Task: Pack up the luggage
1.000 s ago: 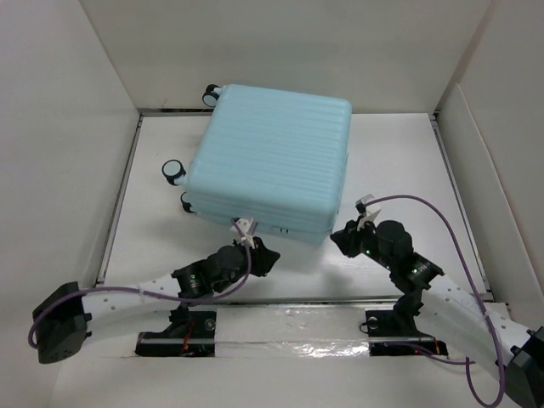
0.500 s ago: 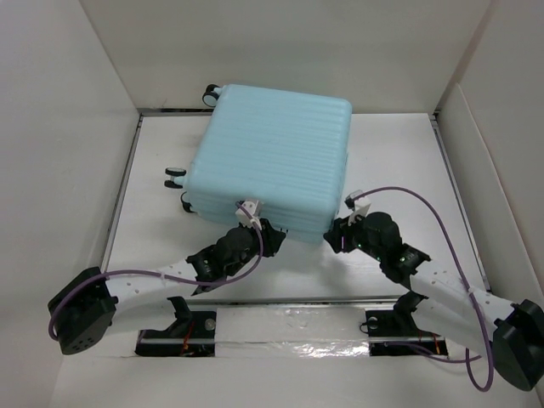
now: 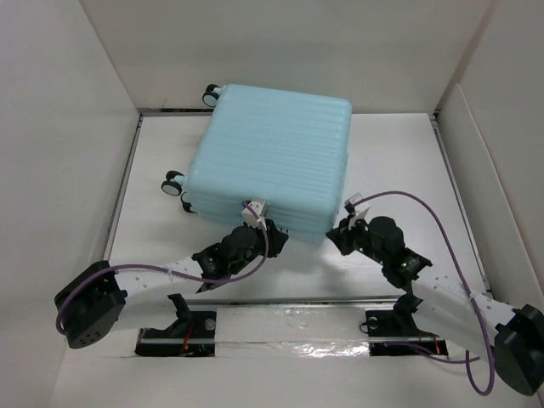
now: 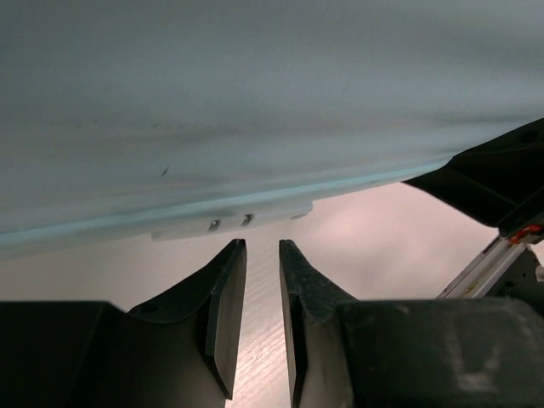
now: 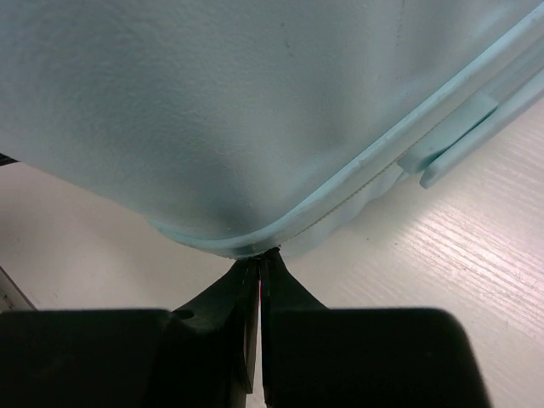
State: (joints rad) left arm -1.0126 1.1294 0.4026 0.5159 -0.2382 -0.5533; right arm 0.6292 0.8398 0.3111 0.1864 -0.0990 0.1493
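The luggage (image 3: 272, 153), a pale aqua ribbed hard-shell suitcase, lies flat and closed on the white table, with its caster wheels (image 3: 173, 180) at the left side. My left gripper (image 3: 274, 235) is low at the suitcase's near edge. In the left wrist view the shell (image 4: 255, 102) fills the top and my left gripper (image 4: 263, 245) shows a narrow gap with nothing in it. My right gripper (image 3: 337, 234) is at the near right corner. In the right wrist view my right gripper (image 5: 259, 257) is shut, its tips touching the seam under the rounded corner (image 5: 212, 102).
White walls box in the table on the left, back and right. Another wheel (image 3: 210, 93) sits at the suitcase's far left corner. The right arm (image 4: 501, 183) shows in the left wrist view. Bare table (image 3: 408, 170) lies right of the suitcase.
My left gripper has moved forward and right up to the suitcase's near edge. My right gripper has stayed at the near right corner. The left wheel has swivelled slightly.
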